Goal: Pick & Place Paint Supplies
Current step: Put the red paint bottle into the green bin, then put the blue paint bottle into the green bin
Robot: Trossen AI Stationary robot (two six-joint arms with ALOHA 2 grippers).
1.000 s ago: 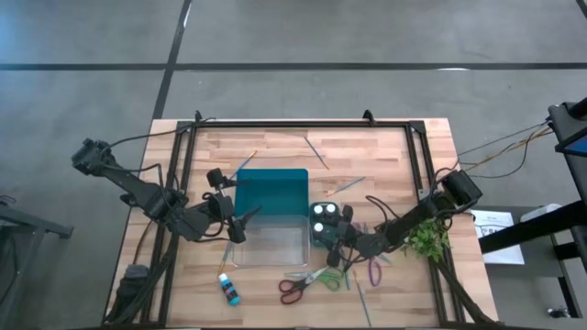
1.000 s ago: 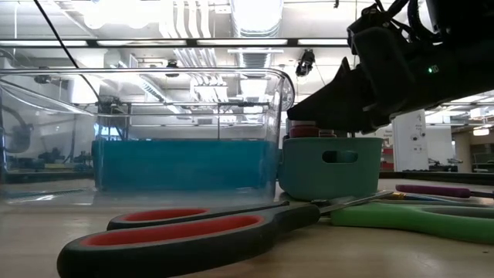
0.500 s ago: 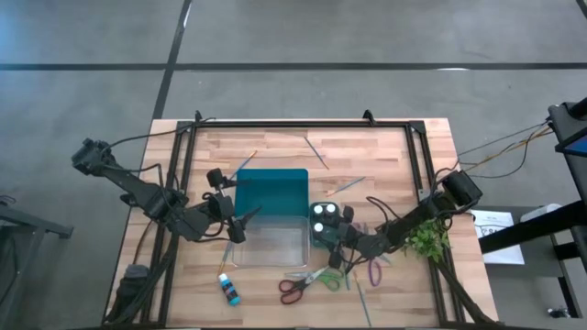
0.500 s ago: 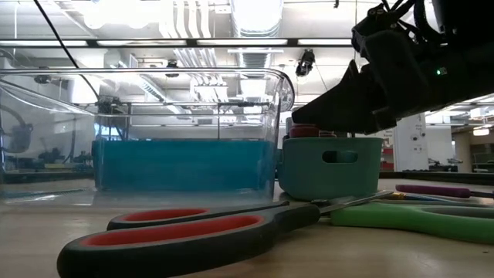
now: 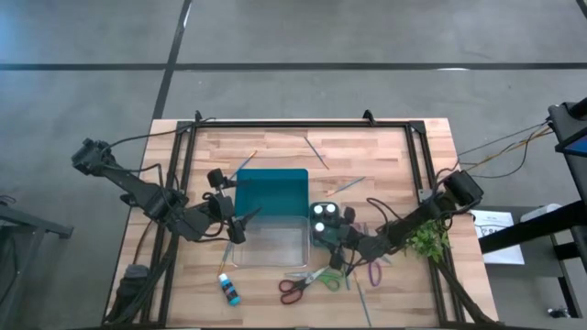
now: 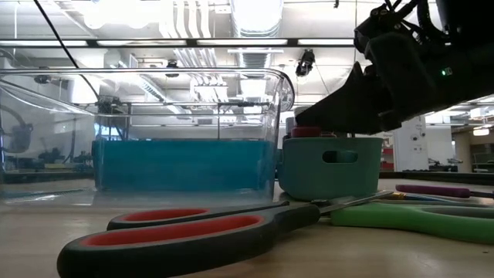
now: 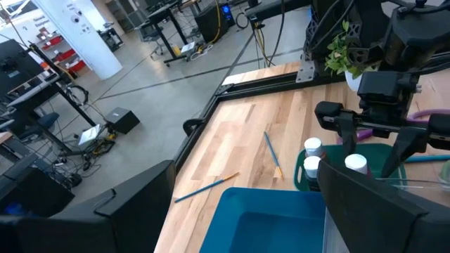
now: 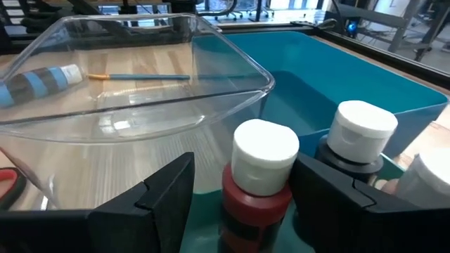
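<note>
A small teal tub holds paint bottles with white caps. My right gripper reaches into it from the table's right, open. Its fingers stand on either side of a red bottle that stands upright beside a dark bottle. My left gripper hangs open above the left edge of the clear container. A blue striped bottle lies on the table near the front. Red-black scissors, green scissors and purple scissors lie flat by the tub. My right gripper has one finger close against the red bottle's side; whether it touches I cannot tell. A gap shows between the other finger and the bottle. The bottle stands upright in the tub.
A large teal container sits behind the clear one. Thin brushes lie on the far part of the table. A green plant sprig lies at the right edge, and a black frame runs round the table.
</note>
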